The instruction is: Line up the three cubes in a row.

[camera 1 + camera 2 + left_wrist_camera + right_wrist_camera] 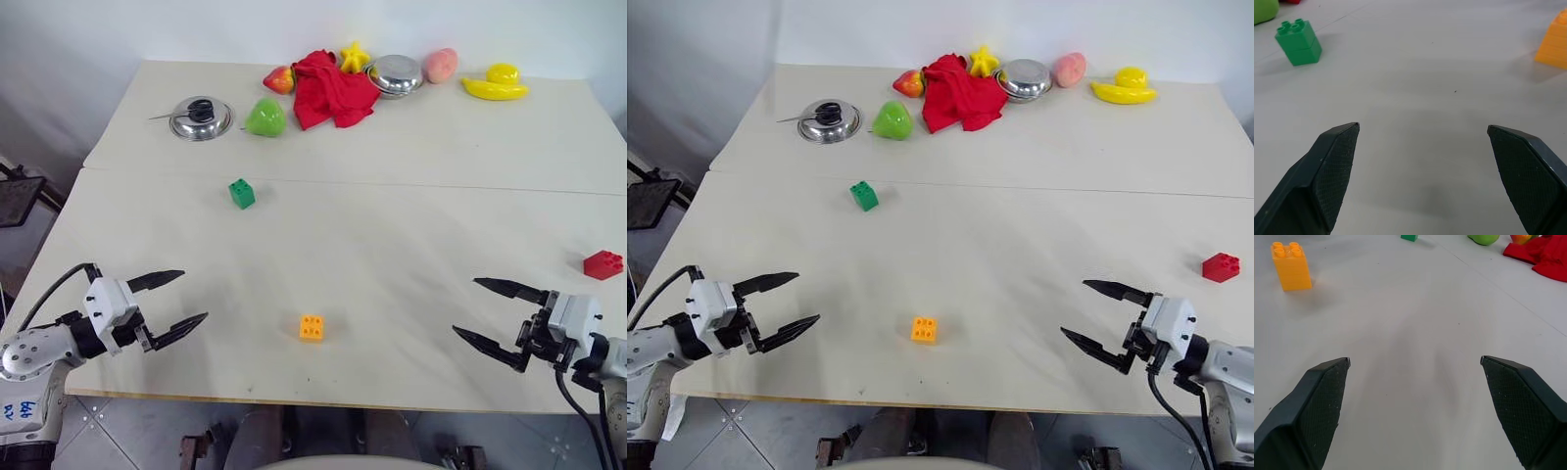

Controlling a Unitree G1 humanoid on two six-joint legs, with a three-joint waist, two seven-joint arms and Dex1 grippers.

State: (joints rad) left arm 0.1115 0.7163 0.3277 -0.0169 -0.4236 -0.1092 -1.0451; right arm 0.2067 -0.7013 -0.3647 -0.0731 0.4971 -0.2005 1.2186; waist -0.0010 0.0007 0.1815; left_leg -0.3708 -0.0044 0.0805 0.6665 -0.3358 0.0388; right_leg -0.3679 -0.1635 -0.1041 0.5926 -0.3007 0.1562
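— What did we lose sight of?
— The orange-yellow brick (1553,43) was cut off at the left wrist view's edge; green brick (241,193) farther back, red brick (602,264) far right.
— Our arms?
— Left gripper (180,302) and right gripper (483,310) hovered near the table's (392,245) front edge, fingers spread wide, empty.

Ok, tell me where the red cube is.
The red cube sits at the table's right edge, just beyond the right gripper.

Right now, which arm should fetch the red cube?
Right, probably. The red cube lies near the table's right edge, just beyond the open right gripper; the left gripper sits far across.
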